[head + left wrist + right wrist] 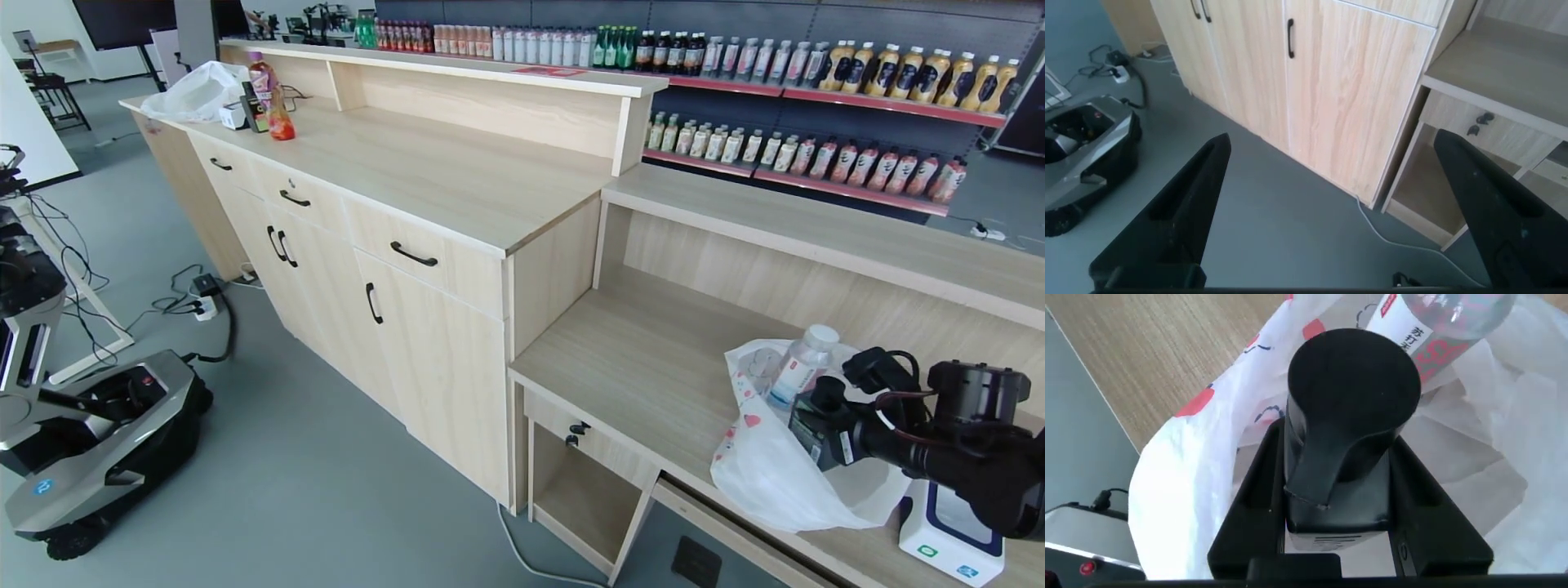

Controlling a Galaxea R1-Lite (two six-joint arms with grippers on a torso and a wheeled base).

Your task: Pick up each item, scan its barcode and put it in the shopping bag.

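Observation:
A white shopping bag (771, 482) with red heart prints stands open on the low wooden counter (653, 359). A clear bottle (802, 366) with a white cap sits upright inside it. My right gripper (829, 426) is at the bag's mouth, shut on a black container (819, 437). In the right wrist view the black container (1354, 384) has a round black lid, and my right gripper (1343, 490) clamps it from both sides above the bag (1184, 474), beside the clear bottle (1437, 331). My left gripper (1333, 143) hangs open over the grey floor before the cabinets, holding nothing.
A white and blue scanner box (947, 535) stands just right of the bag. The tall counter (424, 163) carries another white bag (196, 90) and bottles (265, 82) at its far end. Drink shelves (816, 69) line the back. A grey wheeled machine (98, 433) and cables lie on the floor at left.

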